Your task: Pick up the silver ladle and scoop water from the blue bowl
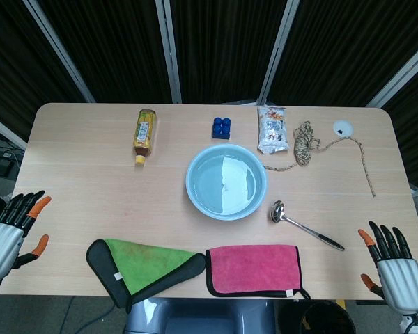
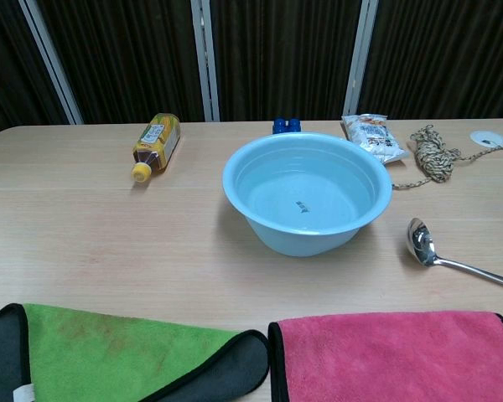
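The wooden bench [image 1: 90, 160] carries everything, and the blue bowl [image 1: 226, 182] sits near its middle, holding clear water. Taking that bowl as the landmark, the rest is placed around it.

Nearer the robot than the bowl lie two cloths side by side along the bench's front edge: a green cloth [image 1: 143, 268] with a dark border, folded into a wedge, to the bowl's front left, and a pink cloth [image 1: 254, 269] with a dark border, flat, to its front right. Their inner ends nearly meet.

The left hand [image 1: 14, 229] is far to the bowl's left, at the bench's front corner, fingers spread apart and holding nothing. The right hand [image 1: 393, 268] is far to the bowl's right, at the opposite front corner, fingers likewise apart and empty. Neither shows in the chest view.

Behind and left of the bowl a yellow-labelled bottle [image 1: 144, 135] lies on its side, cap toward the robot. Behind and right of it lies a snack packet [image 1: 273, 129], and just beyond that a coil of rope [image 1: 306, 142] with a loose strand trailing right.

The silver ladle [image 1: 303, 224] lies flat on the bench just right of the bowl, its cup close to the bowl's rim but not touching, its handle angled away toward the right hand.

Directly behind the bowl sits a small blue block [image 1: 221, 127].
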